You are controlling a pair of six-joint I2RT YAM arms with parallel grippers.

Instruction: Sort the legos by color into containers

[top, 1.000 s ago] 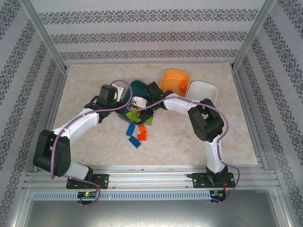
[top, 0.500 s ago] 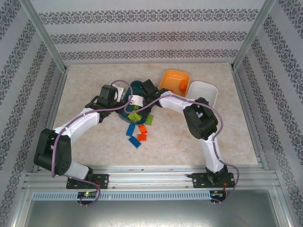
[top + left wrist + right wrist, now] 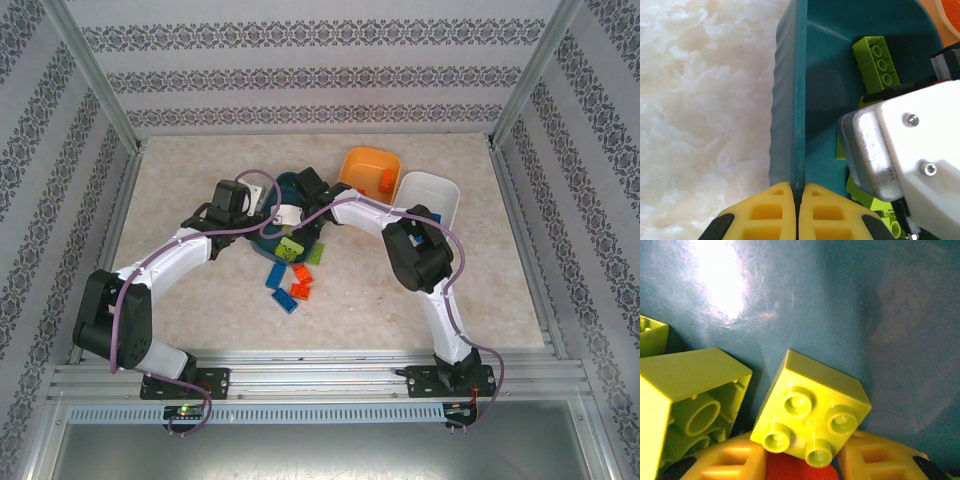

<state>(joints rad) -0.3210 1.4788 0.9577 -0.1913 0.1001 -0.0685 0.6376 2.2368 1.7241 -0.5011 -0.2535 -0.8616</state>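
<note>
The left gripper [image 3: 797,192] pinches the dark teal tray [image 3: 789,100] by its wall, while inside that tray the right gripper [image 3: 800,462] has its jaws narrow around an orange-red piece [image 3: 795,471] under a lime brick [image 3: 812,412], grip unclear; lifting slowly should shed the lime brick.

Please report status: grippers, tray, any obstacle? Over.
Left gripper shut on teal tray rim. Right gripper inside tray, orange-red brick between fingers, grip unclear. Lime brick crowds them.

Enclosure and bench, seen from above.
Beige marbled tabletop [image 3: 350,310]; floral-striped wallpaper walls [image 3: 320,80] left, right and far; aluminium posts [image 3: 97,80] at far corners; slotted rail [image 3: 320,375] and grey shelf [image 3: 320,450] near.
</note>
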